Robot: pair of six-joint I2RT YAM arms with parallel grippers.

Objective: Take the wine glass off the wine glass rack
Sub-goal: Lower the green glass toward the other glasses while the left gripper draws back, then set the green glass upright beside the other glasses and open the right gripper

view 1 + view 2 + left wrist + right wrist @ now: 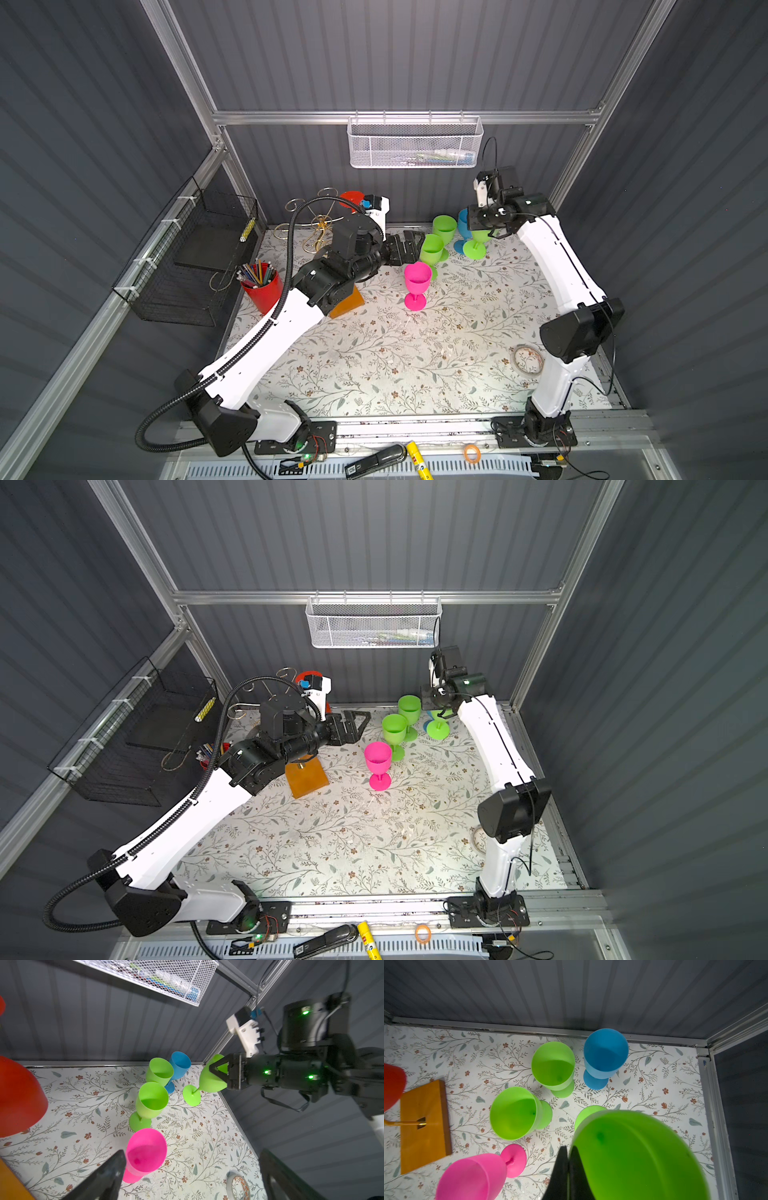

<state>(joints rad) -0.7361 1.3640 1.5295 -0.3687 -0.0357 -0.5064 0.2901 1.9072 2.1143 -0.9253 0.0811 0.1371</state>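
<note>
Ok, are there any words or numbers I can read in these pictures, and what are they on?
No text here can be read for sure.
White label on the black stapler: dark letters, too blurred to read.
Yellow tube: red print, too small to read.
Things inside the white mesh basket: colours show, no print can be made out.

Red pencil cup (263, 291) by black wire basket (187, 257) (tape roll (528, 360) far right)
</note>
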